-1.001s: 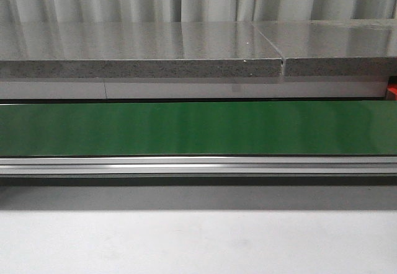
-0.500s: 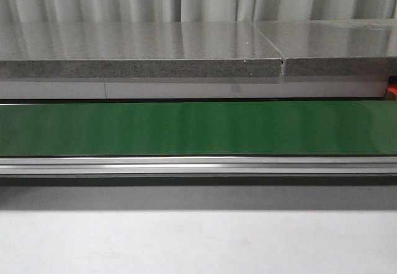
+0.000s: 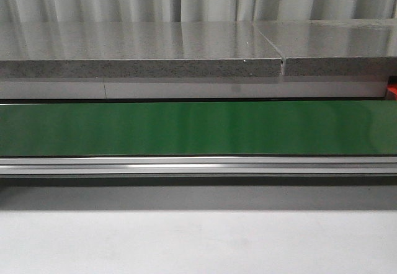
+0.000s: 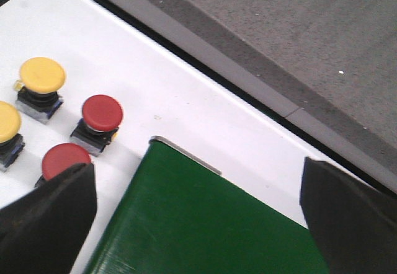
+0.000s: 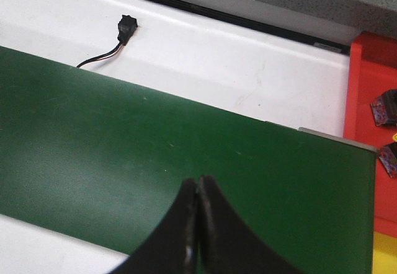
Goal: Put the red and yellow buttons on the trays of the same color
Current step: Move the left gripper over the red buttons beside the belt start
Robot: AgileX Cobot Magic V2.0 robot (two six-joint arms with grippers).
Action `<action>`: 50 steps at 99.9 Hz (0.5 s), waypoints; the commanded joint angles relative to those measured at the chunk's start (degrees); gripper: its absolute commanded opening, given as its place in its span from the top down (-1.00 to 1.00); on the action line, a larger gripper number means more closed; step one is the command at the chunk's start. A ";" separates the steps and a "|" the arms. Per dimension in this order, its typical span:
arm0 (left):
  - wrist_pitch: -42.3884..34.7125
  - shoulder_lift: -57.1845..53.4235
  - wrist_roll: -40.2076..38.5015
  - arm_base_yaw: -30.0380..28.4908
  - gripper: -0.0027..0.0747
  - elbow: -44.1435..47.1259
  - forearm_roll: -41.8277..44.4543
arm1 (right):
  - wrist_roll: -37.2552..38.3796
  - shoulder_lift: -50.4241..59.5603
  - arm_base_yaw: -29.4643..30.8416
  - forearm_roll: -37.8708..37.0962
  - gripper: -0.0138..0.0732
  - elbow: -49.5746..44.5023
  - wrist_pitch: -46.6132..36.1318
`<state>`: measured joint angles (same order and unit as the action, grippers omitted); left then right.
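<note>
In the left wrist view, two red buttons (image 4: pixel 102 112) (image 4: pixel 64 159) and two yellow buttons (image 4: pixel 41 75) (image 4: pixel 6 122) stand on the white surface beside the end of the green belt (image 4: pixel 205 224). My left gripper (image 4: pixel 198 221) hangs open over that belt end with nothing between its fingers (image 4: pixel 49 218). In the right wrist view, my right gripper (image 5: pixel 198 184) is shut and empty above the belt (image 5: pixel 124 156). The red tray (image 5: pixel 371 82) lies past the belt's end, with a corner of the yellow tray (image 5: pixel 386 254) beside it. Neither gripper shows in the front view.
The front view shows the green belt (image 3: pixel 198 128) with an aluminium rail (image 3: pixel 198 165), a grey stone counter (image 3: pixel 142 51) behind it and white table in front. A black connector with a wire (image 5: pixel 126 27) lies on the white surface. Dark small parts (image 5: pixel 384 110) lie in the red tray.
</note>
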<state>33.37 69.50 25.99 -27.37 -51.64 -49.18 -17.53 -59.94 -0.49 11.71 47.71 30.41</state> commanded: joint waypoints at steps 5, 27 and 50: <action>0.26 4.56 -1.78 -2.50 -0.72 -3.15 -1.43 | -0.45 1.14 0.04 0.01 0.84 1.41 -3.23; 1.09 12.82 -1.78 -4.10 -0.72 -3.15 0.65 | -0.45 1.14 0.04 0.01 0.84 1.41 -3.23; -1.21 17.58 -1.91 -4.36 -0.72 -3.15 1.23 | -0.45 1.14 0.04 0.01 0.84 1.41 -3.23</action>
<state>34.43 87.79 24.72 -31.49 -52.88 -46.64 -17.53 -59.94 -0.49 11.71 47.71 30.41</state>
